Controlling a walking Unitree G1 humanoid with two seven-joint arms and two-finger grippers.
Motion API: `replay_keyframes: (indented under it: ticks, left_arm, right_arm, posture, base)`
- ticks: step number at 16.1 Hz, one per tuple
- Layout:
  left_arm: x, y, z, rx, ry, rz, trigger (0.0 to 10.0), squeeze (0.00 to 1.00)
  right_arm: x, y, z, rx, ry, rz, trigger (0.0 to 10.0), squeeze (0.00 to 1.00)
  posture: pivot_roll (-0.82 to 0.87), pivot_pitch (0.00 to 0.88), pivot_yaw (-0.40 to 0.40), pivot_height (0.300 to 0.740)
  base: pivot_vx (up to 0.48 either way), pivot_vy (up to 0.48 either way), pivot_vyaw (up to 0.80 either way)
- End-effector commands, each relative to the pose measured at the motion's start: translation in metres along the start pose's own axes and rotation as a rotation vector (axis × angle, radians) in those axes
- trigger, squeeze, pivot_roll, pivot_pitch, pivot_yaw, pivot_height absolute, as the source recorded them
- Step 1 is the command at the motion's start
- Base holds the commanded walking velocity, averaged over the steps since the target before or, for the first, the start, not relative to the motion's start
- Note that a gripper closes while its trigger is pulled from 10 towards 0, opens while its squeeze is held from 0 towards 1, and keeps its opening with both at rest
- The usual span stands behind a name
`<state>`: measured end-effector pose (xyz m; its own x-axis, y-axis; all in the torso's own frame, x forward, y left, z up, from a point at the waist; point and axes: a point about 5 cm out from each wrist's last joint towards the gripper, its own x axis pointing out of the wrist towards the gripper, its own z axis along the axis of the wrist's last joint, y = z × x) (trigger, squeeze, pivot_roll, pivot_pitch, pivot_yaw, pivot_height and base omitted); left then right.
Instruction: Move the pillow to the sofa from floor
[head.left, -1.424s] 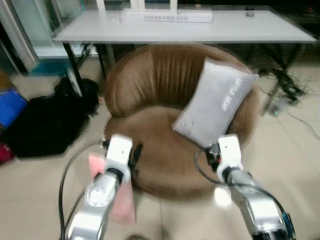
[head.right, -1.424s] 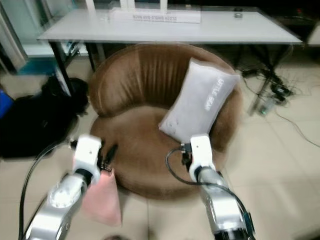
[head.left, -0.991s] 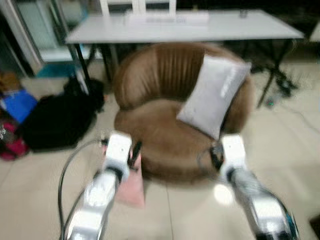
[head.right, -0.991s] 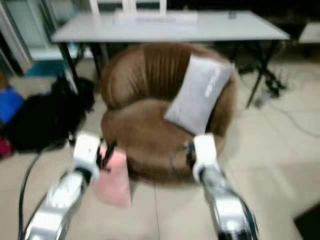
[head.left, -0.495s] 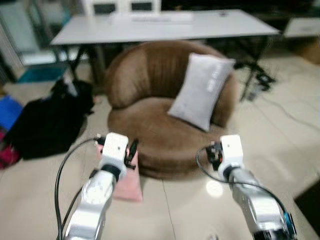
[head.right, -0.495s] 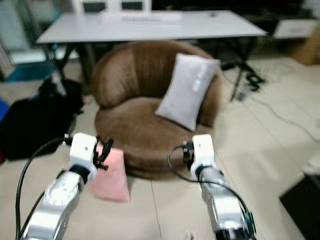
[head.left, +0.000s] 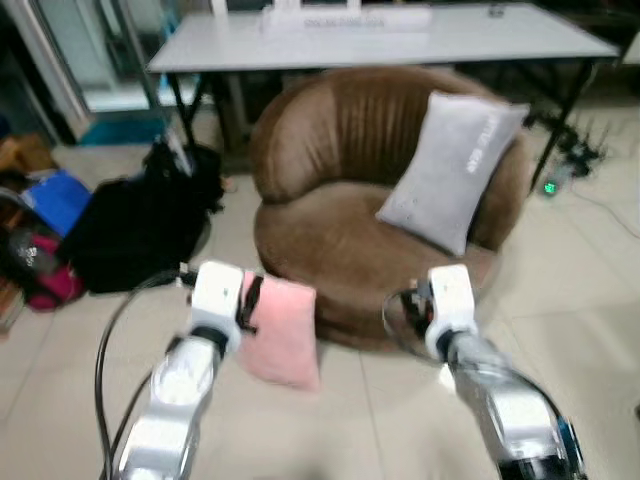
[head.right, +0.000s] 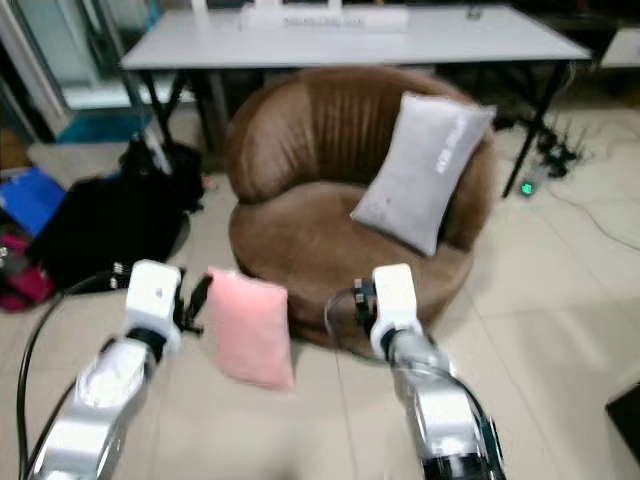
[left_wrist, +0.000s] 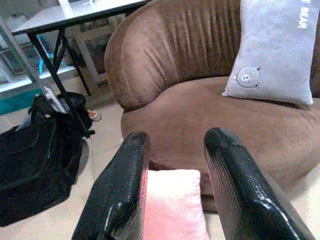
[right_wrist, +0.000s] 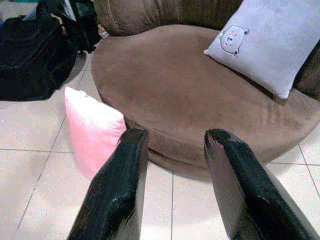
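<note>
Left pincer (left_wrist: 172, 200), glossy black fingers (left_wrist: 117, 200) held apart with nothing between them, hovering high over the floor directly before the pink pillow (head.left: 283, 331). Right pincer (right_wrist: 172, 200), fingers likewise spread and empty, poised above the tiles in front of the sofa's front edge. The pink pillow is a soft, plush rectangle standing on its lower edge on the floor (head.left: 590, 300), leaning against the sofa's base at the robot's left side of the seat; in the left wrist view it appears between the two fingers but beyond them, whether touching cannot be judged. The sofa (head.left: 340, 240) is a round, tub-shaped piece in brown velvety fabric, its curved backrest marked by vertical channels and its seat a smooth, flat disc. A grey rectangular cushion (head.left: 455, 170), printed with a small bear face and white lettering, rests tilted against the backrest on the robot's right. The floor is glossy beige tile with thin grout lines. A black bag (head.left: 140, 225) of limp fabric lies left of the sofa, and a long white counter (head.left: 380, 35) on dark legs stands behind it.
</note>
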<state>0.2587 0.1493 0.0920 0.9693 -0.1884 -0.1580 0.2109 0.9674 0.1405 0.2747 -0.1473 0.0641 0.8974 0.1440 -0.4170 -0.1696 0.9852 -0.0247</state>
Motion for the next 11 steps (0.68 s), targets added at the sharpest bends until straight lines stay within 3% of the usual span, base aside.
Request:
replay_keyframes:
  ticks: [1,8,11]
  left_arm:
    - [0.0009,-0.0054,0.0026,0.002,-0.007,-0.015,10.0,0.00]
    - [0.0007,-0.0053,0.0029,0.008,-0.008,-0.009,10.0,0.00]
    - [0.0007,-0.0049,0.0026,0.010,-0.007,-0.009,10.0,0.00]
  right_arm:
    - [-0.0018,-0.0072,-0.0022,0.003,0.013,-0.029,10.0,0.00]
    - [-0.0015,-0.0076,-0.0016,0.012,0.010,-0.027,10.0,0.00]
    - [-0.0013,-0.0069,-0.0016,0.014,0.010,-0.023,10.0,0.00]
  posture:
    - [0.05,0.000,0.012,0.740]
    - [0.05,0.000,0.007,0.740]
    - [0.06,0.000,0.007,0.740]
  base:
    - [0.000,0.480,0.00]
    - [0.000,0.468,0.00]
    - [0.000,0.465,-0.79]
